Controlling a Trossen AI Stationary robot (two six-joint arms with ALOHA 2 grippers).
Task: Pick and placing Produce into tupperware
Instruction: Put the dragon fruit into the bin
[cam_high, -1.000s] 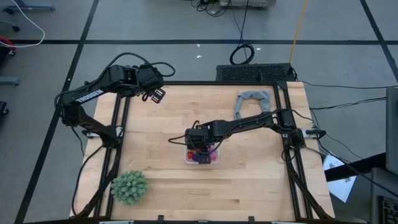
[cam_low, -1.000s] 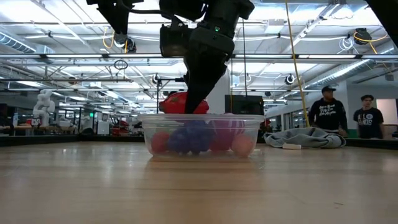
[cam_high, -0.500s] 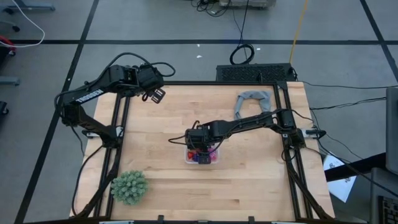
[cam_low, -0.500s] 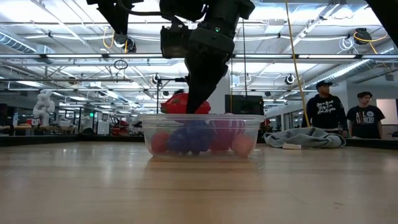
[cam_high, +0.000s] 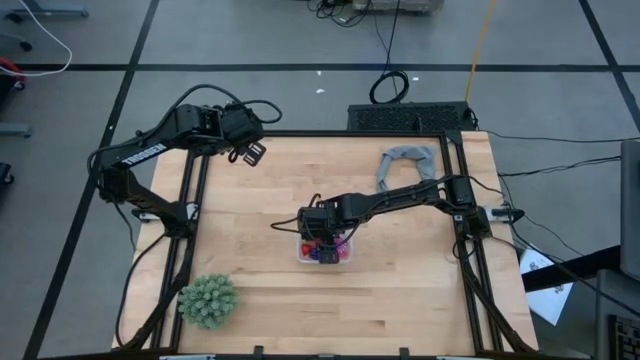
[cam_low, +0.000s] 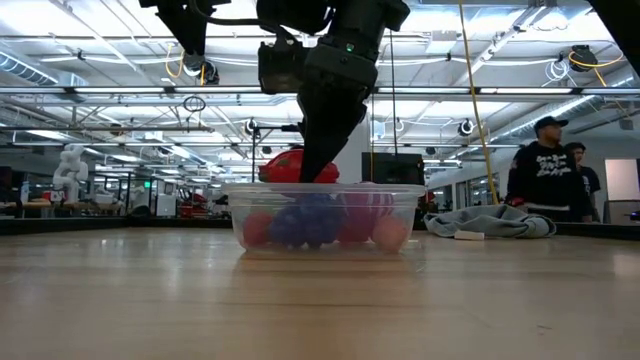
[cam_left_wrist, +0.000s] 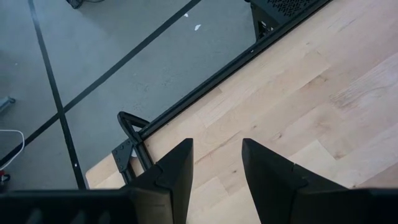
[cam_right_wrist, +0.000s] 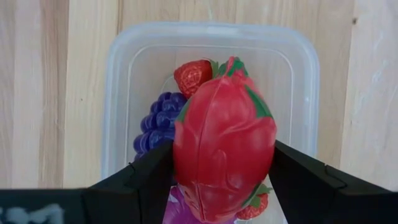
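Counter (cam_high: 400, 290): light wood, black frame rails on both sides.

Right arm (cam_high: 400, 197) reaches from the right rail to the counter middle, over the tub. Left arm (cam_high: 150, 150) is parked at the far-left corner, off the work.

Green spiky ball (cam_high: 208, 300) sits near the front-left corner, well apart from the tub. Grey cloth (cam_high: 405, 160) lies at the far right of the counter, beside the right arm.

Tub (cam_high: 322, 250): clear, rectangular, rounded corners, on the counter middle, upright. Low view shows fruit resting against its floor through the wall.

Right gripper (cam_right_wrist: 224, 171) is right above the tub, fingers clamped on the two sides of the red oval (cam_right_wrist: 224, 140). The oval has green leaf tips and hangs over the tub's middle; in the low view it sits just above the rim, behind the gripper.

Left gripper (cam_left_wrist: 216, 165) hovers over the counter's far-left edge, fingers a narrow gap apart, holding nothing.

In the tub under the oval: purple grapes (cam_right_wrist: 155, 124) on one side, a strawberry (cam_right_wrist: 191, 76) beyond them, a magenta piece (cam_right_wrist: 177, 208) and a second small red berry (cam_right_wrist: 254, 208) partly hidden by the oval.

Two people stand in the room beyond the counter in the low view, one (cam_low: 545, 175) in a dark top and cap.
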